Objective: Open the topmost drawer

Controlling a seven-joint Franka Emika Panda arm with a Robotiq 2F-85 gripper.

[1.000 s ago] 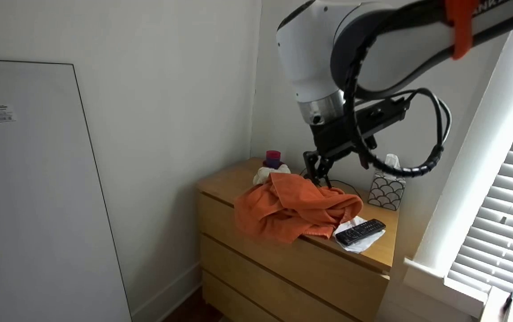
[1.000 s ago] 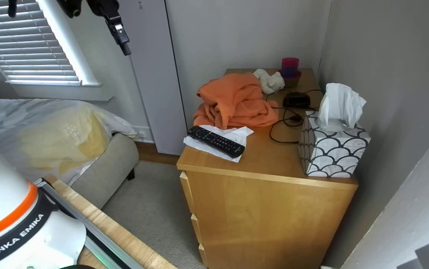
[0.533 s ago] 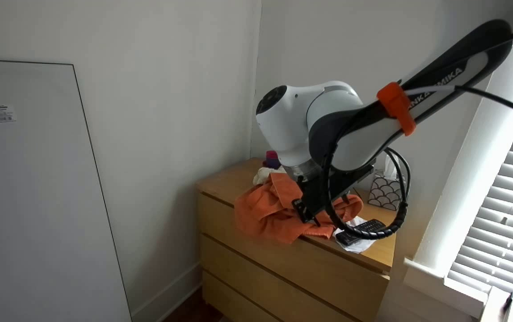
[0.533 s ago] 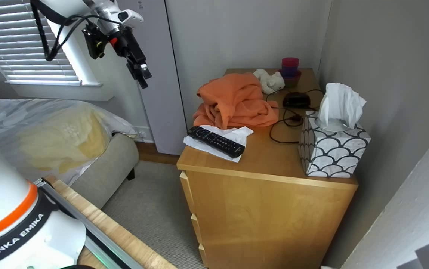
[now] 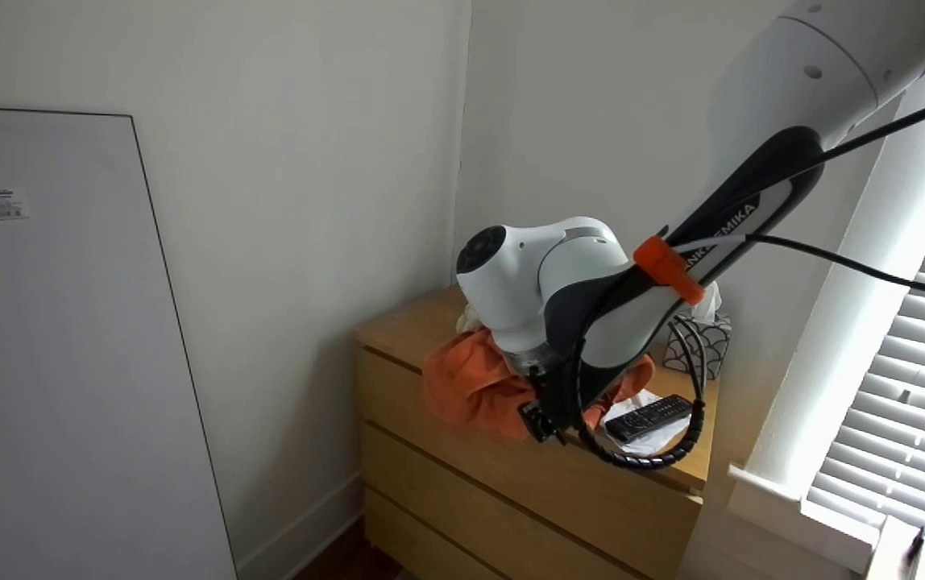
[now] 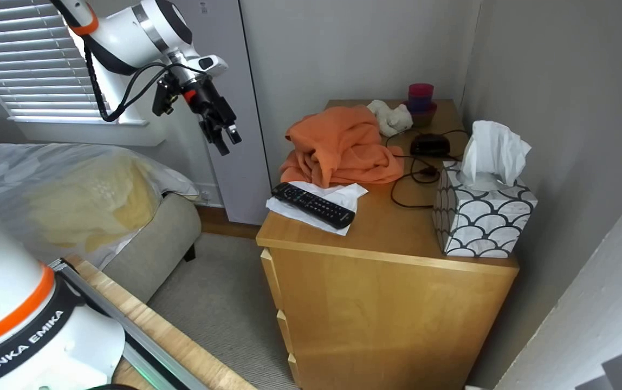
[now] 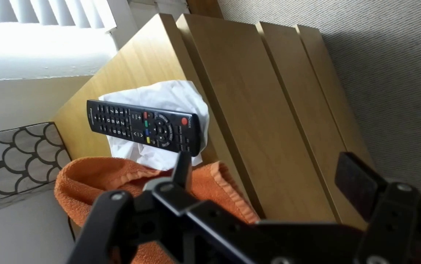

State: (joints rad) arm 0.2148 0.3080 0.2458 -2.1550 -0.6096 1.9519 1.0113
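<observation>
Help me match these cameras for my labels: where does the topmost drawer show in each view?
In an exterior view: topmost drawer, low, right of centre, highest front.
In an exterior view: topmost drawer, low, left of centre, only its front's edge showing.
Wrist view: topmost drawer, right of centre, nearest the dresser top.
Shared landmark: black remote, lying on the dresser top.
</observation>
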